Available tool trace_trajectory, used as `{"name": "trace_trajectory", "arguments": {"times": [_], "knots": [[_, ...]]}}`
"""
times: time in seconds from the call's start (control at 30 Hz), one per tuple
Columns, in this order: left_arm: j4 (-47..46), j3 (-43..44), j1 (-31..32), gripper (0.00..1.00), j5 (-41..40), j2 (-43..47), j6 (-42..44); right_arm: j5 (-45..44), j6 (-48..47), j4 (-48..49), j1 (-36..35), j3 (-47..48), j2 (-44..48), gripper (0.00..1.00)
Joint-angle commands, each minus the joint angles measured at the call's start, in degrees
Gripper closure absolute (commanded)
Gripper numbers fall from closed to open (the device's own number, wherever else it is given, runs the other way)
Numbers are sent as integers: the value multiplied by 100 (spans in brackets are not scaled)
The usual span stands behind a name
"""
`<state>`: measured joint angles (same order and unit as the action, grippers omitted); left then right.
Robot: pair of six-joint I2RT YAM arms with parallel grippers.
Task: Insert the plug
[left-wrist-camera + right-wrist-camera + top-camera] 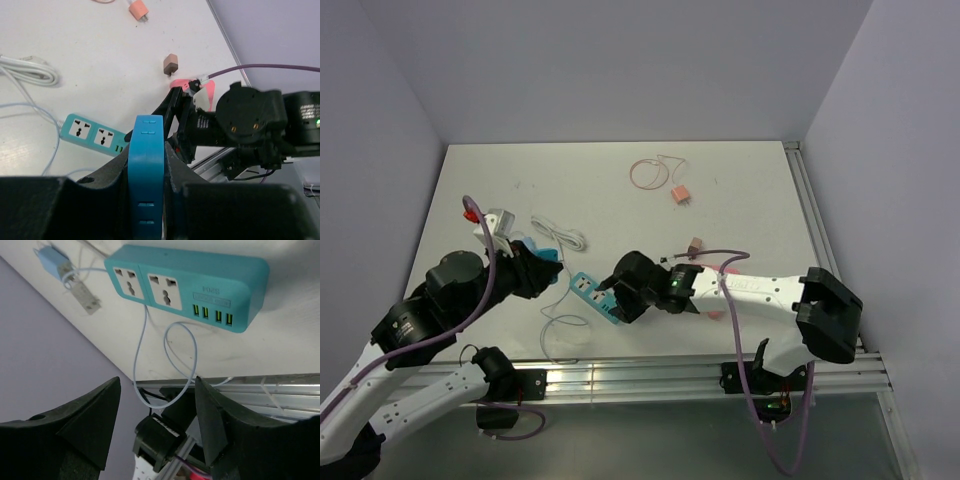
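Note:
The blue plug (146,135) stands upright between the fingers of my left gripper (146,165), which is shut on it. From above, that gripper (540,260) hovers just left of the teal power strip (592,295), with the plug (549,255) at its tip. The strip (92,135) lies flat, with two sockets and green USB ports facing up. My right gripper (611,297) is at the strip's right end. In the right wrist view this gripper (157,382) is open and empty, and the strip (190,285) lies beyond its fingertips.
A thin pale cable (560,330) loops near the front rail (650,375). A coiled white cord (560,237) lies behind the strip. A brown plug (695,243) and an orange plug (680,195) with a pink cable (645,172) rest farther back. A small light-blue adapter (51,260) lies past the strip.

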<state>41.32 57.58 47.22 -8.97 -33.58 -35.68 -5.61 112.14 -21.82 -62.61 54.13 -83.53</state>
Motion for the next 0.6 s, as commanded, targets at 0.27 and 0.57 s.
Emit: {"name": "trace_trajectory", "arguments": {"times": [0.27, 0.57], "knots": [[429, 377, -11, 100, -26, 414, -291, -1320, 3613, 774, -647, -218, -506, 33], [438, 421, -2, 100, 176, 344, -185, -1610, 3393, 776, -831, 10, -1218, 35]]}}
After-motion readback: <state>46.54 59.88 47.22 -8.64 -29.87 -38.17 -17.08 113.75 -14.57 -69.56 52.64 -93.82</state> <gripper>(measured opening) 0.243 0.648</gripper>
